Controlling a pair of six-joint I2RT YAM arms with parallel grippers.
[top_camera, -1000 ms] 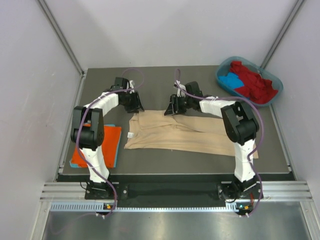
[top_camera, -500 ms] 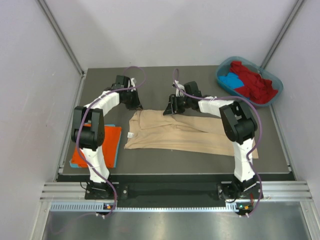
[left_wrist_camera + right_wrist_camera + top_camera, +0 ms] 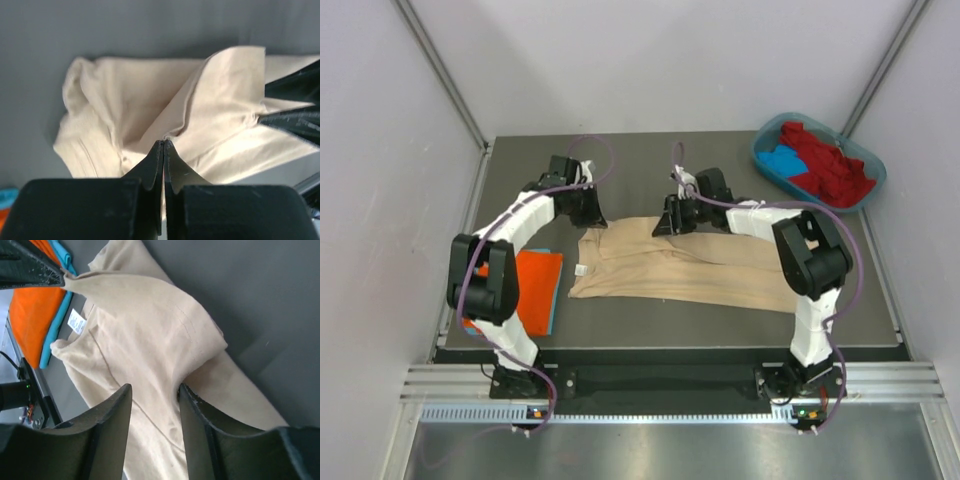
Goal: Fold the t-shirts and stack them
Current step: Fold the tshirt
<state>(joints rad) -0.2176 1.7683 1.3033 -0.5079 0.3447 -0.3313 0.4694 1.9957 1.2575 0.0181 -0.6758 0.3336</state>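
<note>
Left gripper [image 3: 163,145]: jaws pressed together on a pinch of the beige shirt [image 3: 220,100]. The cloth tents up to the tips, so I have it.

Right gripper [image 3: 155,390]: fingers apart, straddling a raised ridge of the same shirt. It isn't clamped as far as I can see.

The shirt lies mid-table between my arms, long side running left to right. Both grips are on its far edge, and the label [image 3: 76,321] is at the left end.

Handling, my read:
- It's light, limp cotton with no stiffness, so it will sag between two pinch points and crease wherever it wants.
- The matte weave shouldn't slip in the pads, but it will probably drag on the table [image 3: 720,150].
- The layers are thin, so it's easy to catch only the top one. A deep bite through the whole edge is safer.
- Best hold is on the same edge, grips well apart, so the fold line stays straight.

Further out:
- The orange shirt [image 3: 535,285] is a flat folded rectangle at near left. It sits on a blue shirt [image 3: 555,300] whose edge shows on the right.
- The tub [image 3: 865,190] is smooth plastic, oval, at the far right corner. It holds crumpled red shirts [image 3: 830,165] and more blue cloth.
</note>
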